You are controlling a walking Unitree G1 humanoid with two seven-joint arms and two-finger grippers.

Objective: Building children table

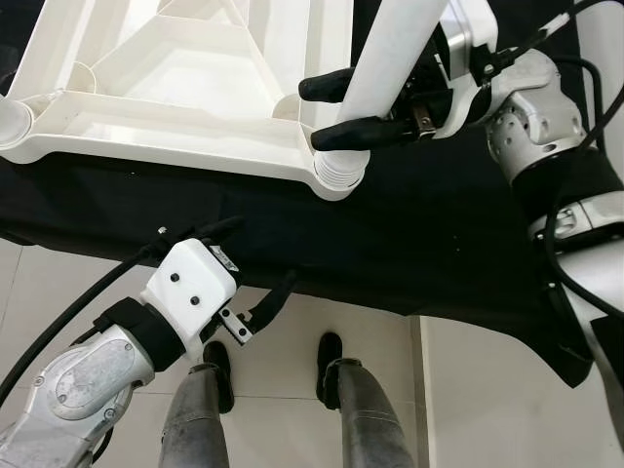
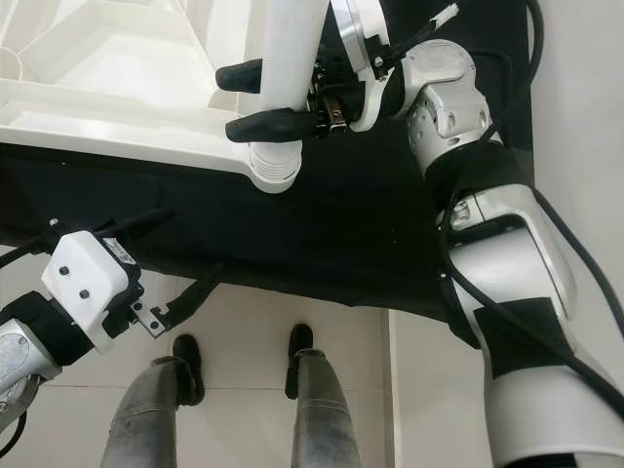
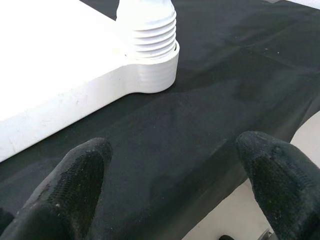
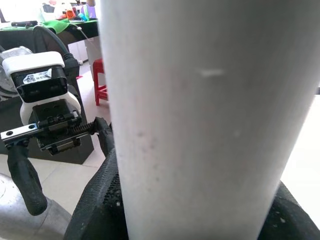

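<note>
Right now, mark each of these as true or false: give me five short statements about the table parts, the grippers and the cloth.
1. The right gripper is shut on the white table leg. True.
2. The left gripper holds a second leg. False: it is open, holds nothing, and hovers at the near edge of the black cloth.
3. The white tabletop lies upside down, its ribbed underside showing. True.
4. The tabletop lies on the bare tiled floor. False: it lies on the black cloth.
5. The leg stands over the threaded corner socket at the tabletop's near corner. True; how deeply it is seated cannot be told.
</note>
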